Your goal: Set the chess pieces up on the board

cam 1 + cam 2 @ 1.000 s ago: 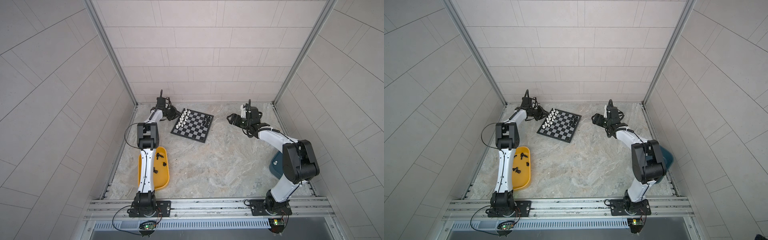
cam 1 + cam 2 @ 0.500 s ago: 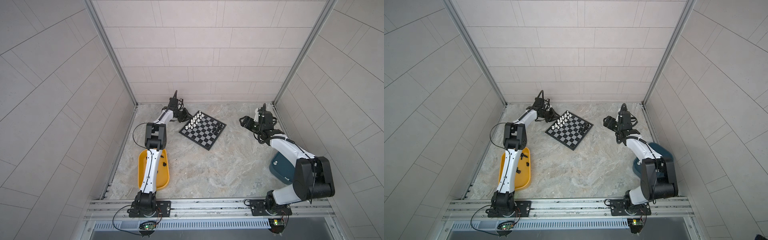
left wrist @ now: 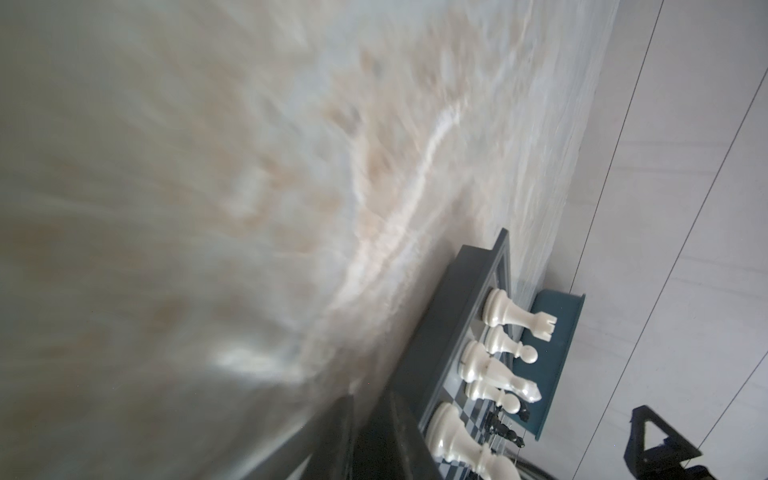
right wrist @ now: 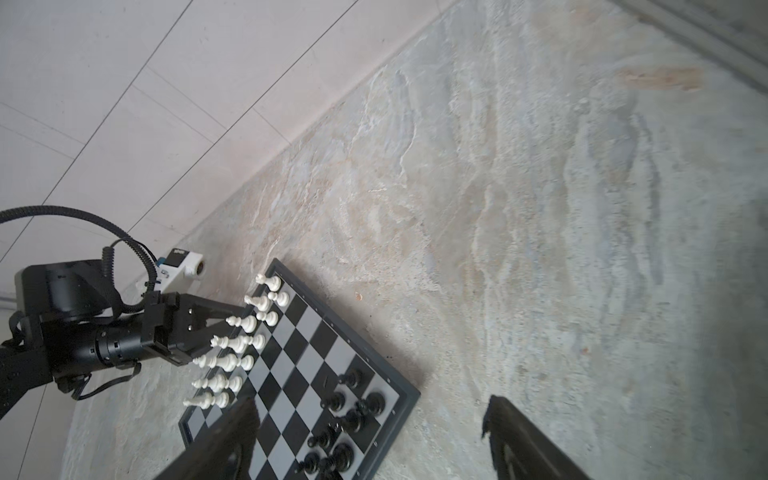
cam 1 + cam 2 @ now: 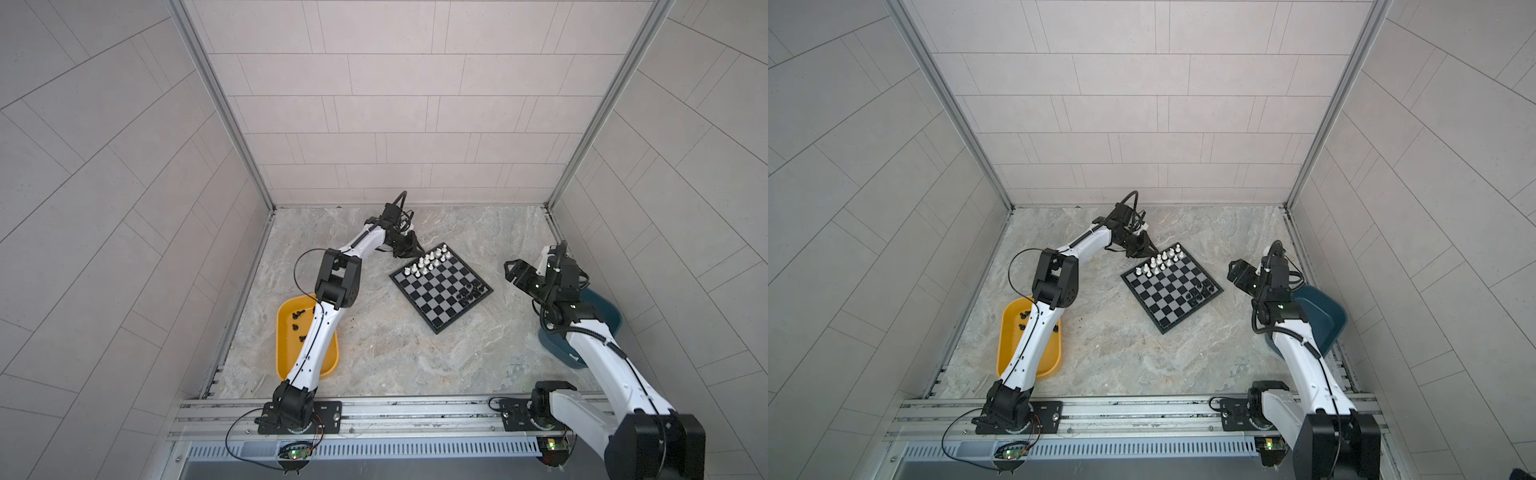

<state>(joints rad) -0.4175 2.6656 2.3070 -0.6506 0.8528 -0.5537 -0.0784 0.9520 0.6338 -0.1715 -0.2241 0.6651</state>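
Marbled grey counter [image 5: 386, 361] between tiled walls carries the board [image 5: 436, 299], which lies cornerwise near the middle. Along its far-left edge stand the white chess pieces [image 5: 428, 262], and a few black chess pieces [image 5: 469, 293] cluster by its right corner. More black men lie in the yellow tray [image 5: 286, 349]. The left claw [image 5: 409, 249] sits at the board's white-side rim with its fingers nearly together; whether they pinch the rim I cannot tell. The right claw [image 5: 513, 270] hovers beside the right corner, spread wide and empty, near the dark blue bin [image 5: 606, 316].

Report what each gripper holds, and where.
Right gripper: open, nothing. Left gripper: at the rim of the black-and-grey checkered chessboard; grip cannot be told.
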